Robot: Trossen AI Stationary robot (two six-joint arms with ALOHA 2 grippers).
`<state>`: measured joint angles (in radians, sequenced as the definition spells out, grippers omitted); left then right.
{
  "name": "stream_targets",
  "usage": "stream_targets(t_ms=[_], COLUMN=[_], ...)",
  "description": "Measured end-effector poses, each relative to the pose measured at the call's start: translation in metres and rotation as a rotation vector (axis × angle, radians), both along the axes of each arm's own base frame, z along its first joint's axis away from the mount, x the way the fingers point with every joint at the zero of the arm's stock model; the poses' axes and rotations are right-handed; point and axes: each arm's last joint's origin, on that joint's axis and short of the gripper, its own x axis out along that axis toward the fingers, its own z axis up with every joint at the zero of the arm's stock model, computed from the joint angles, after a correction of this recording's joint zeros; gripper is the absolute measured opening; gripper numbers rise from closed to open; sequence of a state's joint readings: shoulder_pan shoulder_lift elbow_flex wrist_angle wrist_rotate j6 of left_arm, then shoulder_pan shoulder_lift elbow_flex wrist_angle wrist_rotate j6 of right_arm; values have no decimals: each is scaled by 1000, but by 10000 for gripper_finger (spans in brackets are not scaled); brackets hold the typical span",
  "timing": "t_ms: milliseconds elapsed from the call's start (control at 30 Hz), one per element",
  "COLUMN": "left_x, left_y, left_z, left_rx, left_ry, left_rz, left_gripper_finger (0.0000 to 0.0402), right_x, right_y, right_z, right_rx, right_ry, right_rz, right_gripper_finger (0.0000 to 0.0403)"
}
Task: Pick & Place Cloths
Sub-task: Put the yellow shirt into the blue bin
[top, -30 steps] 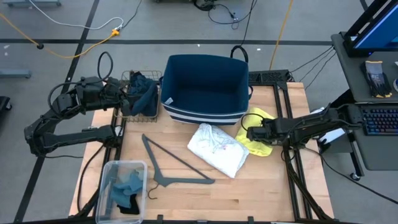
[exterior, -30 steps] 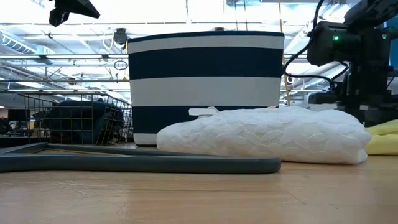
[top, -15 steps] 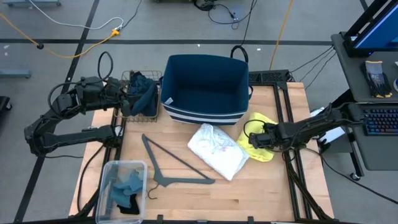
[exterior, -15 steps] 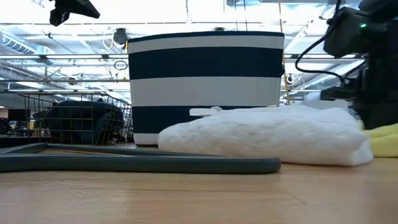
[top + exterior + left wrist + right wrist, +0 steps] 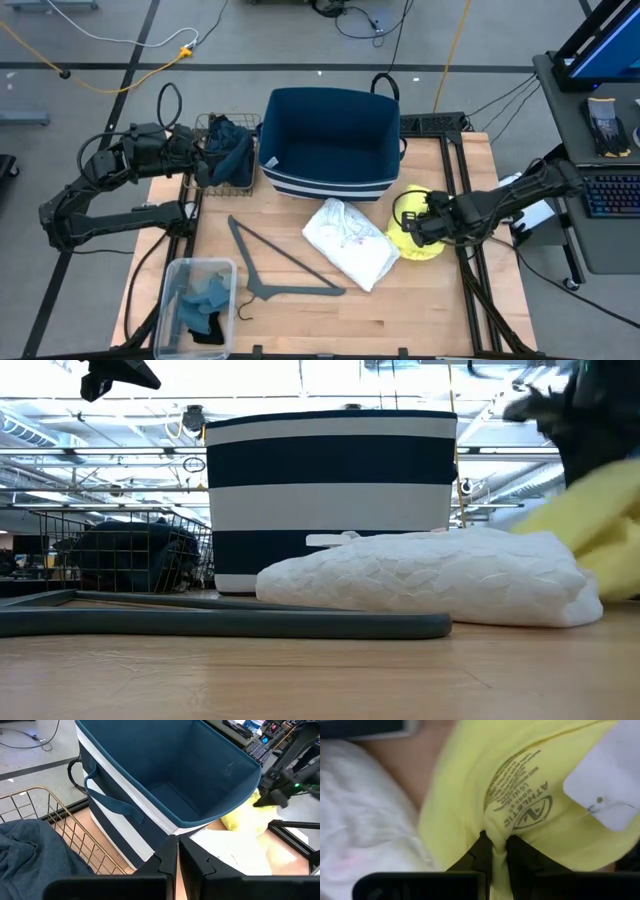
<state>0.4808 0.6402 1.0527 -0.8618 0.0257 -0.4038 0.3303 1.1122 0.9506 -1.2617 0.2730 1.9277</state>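
Now my right claw (image 5: 494,851) pinches the yellow cloth (image 5: 415,226) at right-centre of the high view, beside the white cloth (image 5: 350,240). Blue basket (image 5: 330,140) lies up-left. Left claw (image 5: 178,854) shut, parked by the wire basket (image 5: 228,155).

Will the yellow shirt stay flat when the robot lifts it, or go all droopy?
Probably droopy. The yellow shirt already bunches into a pinched fold where the right gripper holds it, so it looks soft. Its paper tag will likely dangle. It seems light, rising beside the white garment.
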Motion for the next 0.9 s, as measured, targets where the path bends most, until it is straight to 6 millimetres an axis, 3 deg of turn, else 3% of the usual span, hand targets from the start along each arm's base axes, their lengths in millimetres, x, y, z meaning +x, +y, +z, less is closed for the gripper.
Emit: stream_targets(t_ms=[367, 900], left_x=[0, 0], left_y=[0, 0], left_z=[0, 0], left_rx=[-2, -12], left_ry=[-2, -9], left_rz=[1, 8], left_gripper_finger=[9, 10], right_x=[-13, -23], right_y=[-3, -12], right_z=[70, 168], right_rx=[-106, -155], right_ry=[4, -315], right_rz=[60, 287], right_gripper_finger=[26, 26])
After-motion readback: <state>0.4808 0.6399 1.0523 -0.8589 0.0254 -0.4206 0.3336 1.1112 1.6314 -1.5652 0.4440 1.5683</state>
